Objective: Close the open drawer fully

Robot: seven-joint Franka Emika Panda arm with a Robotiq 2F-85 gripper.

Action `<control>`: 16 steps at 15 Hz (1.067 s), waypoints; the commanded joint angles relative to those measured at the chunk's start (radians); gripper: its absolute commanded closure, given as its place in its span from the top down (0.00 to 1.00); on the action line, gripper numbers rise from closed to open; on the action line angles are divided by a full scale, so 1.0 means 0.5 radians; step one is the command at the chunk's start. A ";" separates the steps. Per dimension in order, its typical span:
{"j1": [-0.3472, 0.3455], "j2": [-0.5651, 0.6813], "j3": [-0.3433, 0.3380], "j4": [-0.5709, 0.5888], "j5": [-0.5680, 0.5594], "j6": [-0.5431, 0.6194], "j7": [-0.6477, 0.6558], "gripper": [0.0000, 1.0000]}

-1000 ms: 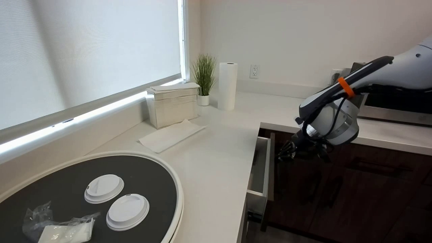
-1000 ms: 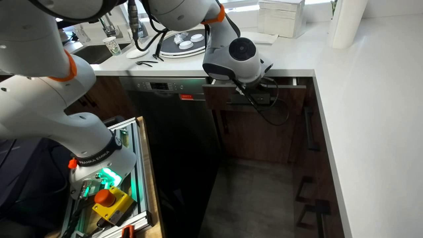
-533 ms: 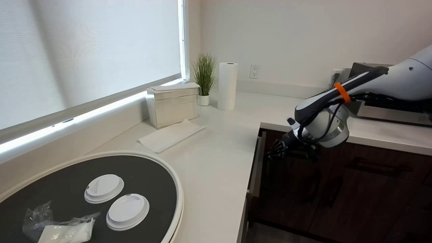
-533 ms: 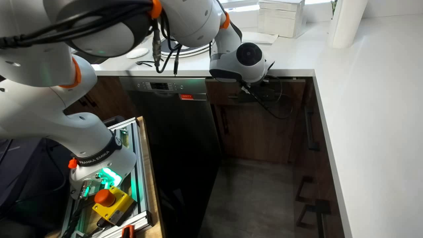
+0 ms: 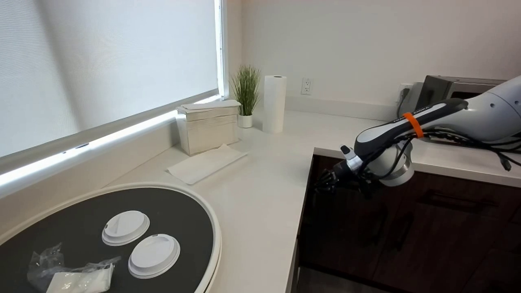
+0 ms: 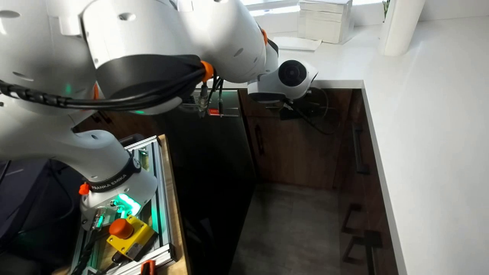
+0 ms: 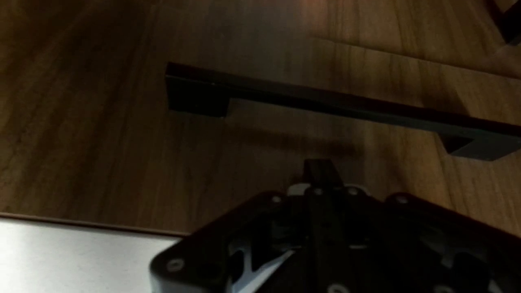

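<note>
The drawer's dark brown front panel (image 7: 122, 162) fills most of the wrist view, with its black bar handle (image 7: 325, 103) across the middle. The front also shows beside the arm in an exterior view (image 6: 342, 101), sitting under the counter edge. The drawer's white inner walls and floor are out of view. My gripper (image 7: 322, 173) is shut, its fingertips together with nothing between them. The tips are at or very near the panel, on the counter side of the handle; contact cannot be told. The gripper also shows low beside the counter in an exterior view (image 5: 321, 183).
The white countertop (image 5: 260, 203) overhangs the drawer. Dark cabinets with a protruding handle (image 6: 359, 149) stand at right angles to it. A dishwasher (image 6: 202, 152) is beside the drawer. A paper roll (image 5: 274, 103) and round tray (image 5: 179, 211) stand on the counter.
The drawer has slid inward until its front sits under the counter edge, and its white inside is no longer visible. My gripper has moved toward the counter with it.
</note>
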 commanded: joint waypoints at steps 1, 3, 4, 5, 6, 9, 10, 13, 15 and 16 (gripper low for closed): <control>-0.043 0.235 0.082 0.062 -0.262 0.100 0.104 0.00; -0.046 0.286 0.085 0.079 -0.366 0.113 0.169 0.00; -0.044 0.286 0.073 0.078 -0.410 0.120 0.204 0.00; -0.062 0.292 0.082 0.069 -0.445 0.112 0.239 0.00; -0.076 0.299 0.090 0.067 -0.478 0.121 0.271 0.00; -0.150 0.396 0.163 0.068 -0.555 0.101 0.337 0.00; -0.164 0.419 0.171 0.071 -0.581 0.088 0.355 0.00; -0.205 0.497 0.193 0.073 -0.656 0.070 0.379 0.00; -0.169 0.339 0.105 0.022 -0.656 0.051 0.473 0.00; -0.130 0.210 0.041 -0.015 -0.635 0.064 0.558 0.00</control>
